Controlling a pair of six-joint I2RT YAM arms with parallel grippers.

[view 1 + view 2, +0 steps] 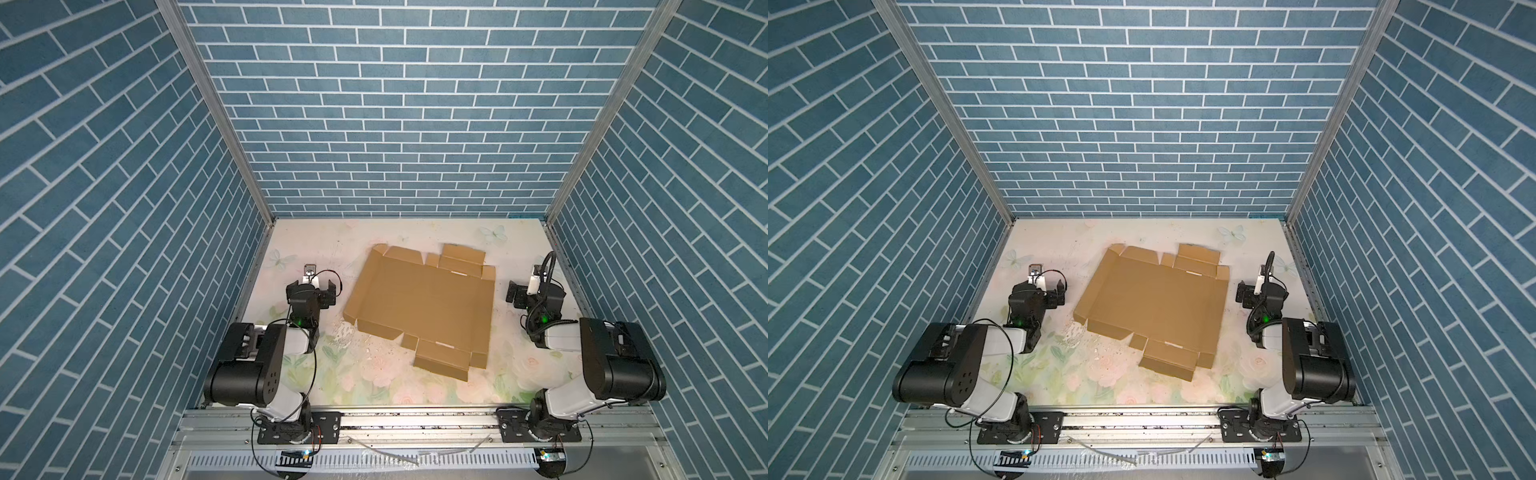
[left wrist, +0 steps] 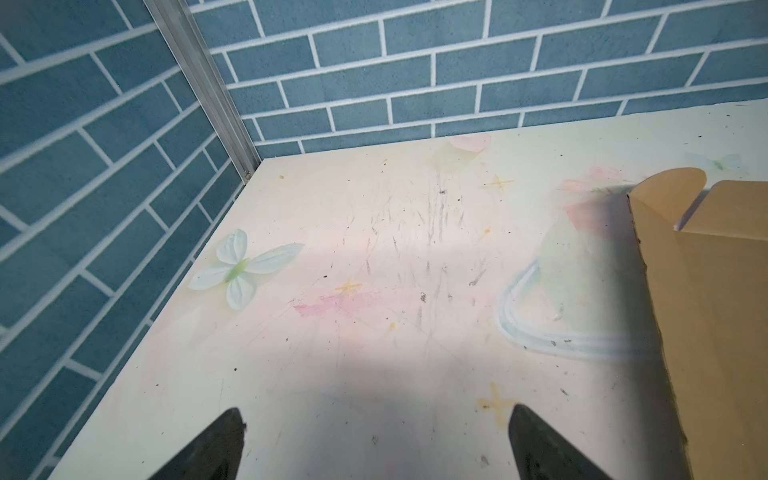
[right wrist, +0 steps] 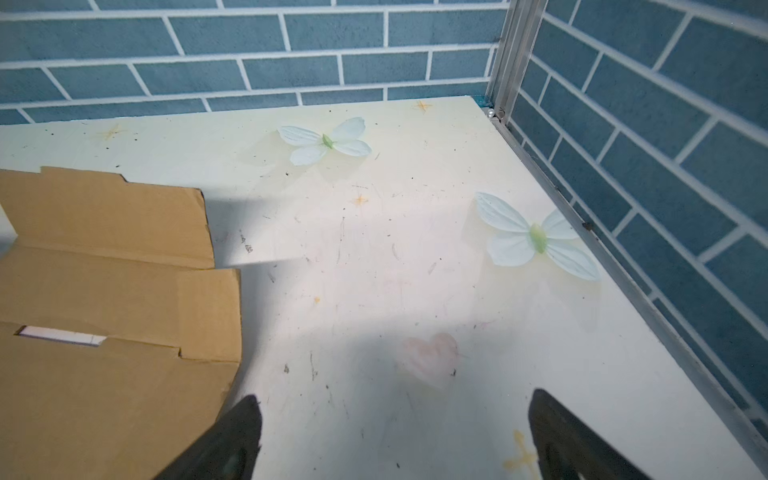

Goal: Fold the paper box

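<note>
Left wrist: paper box (image 2: pixel 715 311) nr gripper (image 2: pixel 376 409)

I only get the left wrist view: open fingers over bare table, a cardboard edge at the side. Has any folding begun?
Observer: No. In both top views the box lies unfolded on the table.
Operator: Where is the right gripper?
Observer: The right gripper hangs open beside the box's right edge, holding nothing.
Operator: Any flaps on the near side?
Observer: Yes, a tabbed flap sticks out toward the arm bases.
</note>
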